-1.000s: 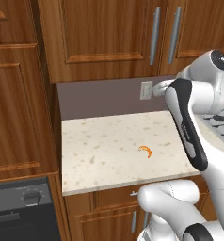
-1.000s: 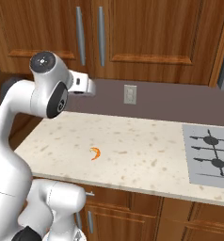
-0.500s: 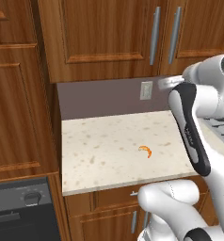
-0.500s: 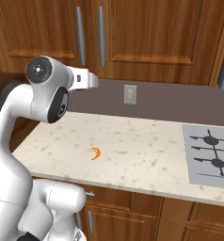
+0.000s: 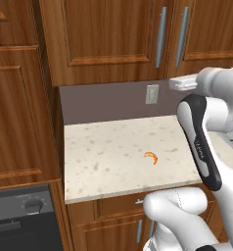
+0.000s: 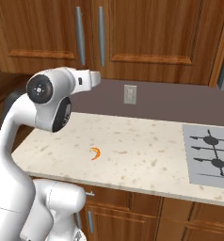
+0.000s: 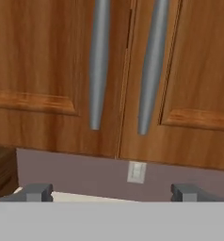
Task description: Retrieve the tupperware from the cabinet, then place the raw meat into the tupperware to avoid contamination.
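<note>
My gripper (image 7: 111, 193) is spread wide, grasping nothing — best to square up on one cabinet (image 7: 52, 70) bar handle (image 7: 99, 61) before closing, doors shut.

A wide brown wood cabinet (image 5: 113, 39) with visible grain and raised-panel doors carries two long, vertical, brushed-silver bar handles (image 7: 99, 66). Below it runs a plain dull mauve-brown back wall (image 6: 170, 101) bearing a small pale grey-white outlet plate (image 5: 151, 94). The flat stone-look counter (image 5: 108, 157) is cream, mottled with light tan speckles. On it lies a tiny bright orange crescent of raw meat (image 5: 151, 157). A pale grey hob panel (image 6: 210, 157) shows black burner grates. The end effector (image 7: 111, 193) has dark grey fingertips.
</note>
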